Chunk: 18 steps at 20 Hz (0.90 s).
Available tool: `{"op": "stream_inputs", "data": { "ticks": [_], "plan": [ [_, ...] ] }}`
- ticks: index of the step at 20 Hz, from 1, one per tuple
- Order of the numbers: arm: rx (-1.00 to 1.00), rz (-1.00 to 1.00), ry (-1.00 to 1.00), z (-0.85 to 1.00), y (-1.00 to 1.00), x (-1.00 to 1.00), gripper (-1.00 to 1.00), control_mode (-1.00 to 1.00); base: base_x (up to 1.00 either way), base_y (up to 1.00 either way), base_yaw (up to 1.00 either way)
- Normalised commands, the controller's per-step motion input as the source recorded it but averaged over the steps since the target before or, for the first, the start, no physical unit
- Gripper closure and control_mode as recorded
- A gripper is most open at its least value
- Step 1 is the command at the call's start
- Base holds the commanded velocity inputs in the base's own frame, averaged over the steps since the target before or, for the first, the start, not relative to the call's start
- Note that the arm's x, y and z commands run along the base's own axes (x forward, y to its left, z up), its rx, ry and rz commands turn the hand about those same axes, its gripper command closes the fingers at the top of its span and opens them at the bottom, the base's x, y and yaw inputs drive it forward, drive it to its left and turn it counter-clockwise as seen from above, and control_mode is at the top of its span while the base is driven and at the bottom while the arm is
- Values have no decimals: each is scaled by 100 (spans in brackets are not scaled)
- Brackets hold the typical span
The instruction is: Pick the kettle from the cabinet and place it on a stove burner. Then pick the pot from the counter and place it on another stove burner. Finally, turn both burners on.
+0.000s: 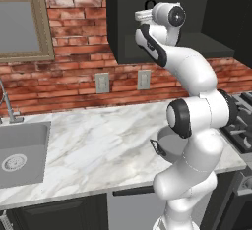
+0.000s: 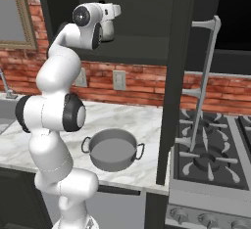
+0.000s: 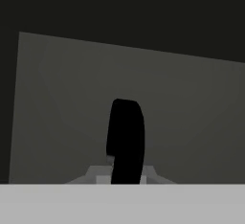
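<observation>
Gripper (image 3: 125,182) inside cabinet (image 1: 128,37) niche, jaws pinched together on kettle handle (image 3: 126,139), a black arch. Pot (image 2: 113,148) on counter (image 1: 98,145), well below cabinet.

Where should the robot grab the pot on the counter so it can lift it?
Probably the pot by its rim, coming straight down from above: it sits upright and open, no lid. The small loop handle on its stove-side edge looks harder to pinch.

Arm raised high, hand reaching into open cabinet (image 2: 142,12) niche (claw itself hidden behind wrist). Pot (image 2: 113,149) upright on marble bench (image 2: 132,118), near its front edge, left of stove burners (image 2: 208,162). Cabinet door standing open between.
</observation>
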Motion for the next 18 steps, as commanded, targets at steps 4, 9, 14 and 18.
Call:
{"op": "stream_inputs", "data": {
  "ticks": [4,9,14,18],
  "plan": [
    [0,0,0,0,0,0,100,-100,0,0,0],
    [0,0,0,0,0,0,100,-100,0,0,0],
    [0,0,0,0,0,0,100,-100,0,0,0],
    [0,0,0,0,0,0,100,-100,0,0,0]
  ]
}}
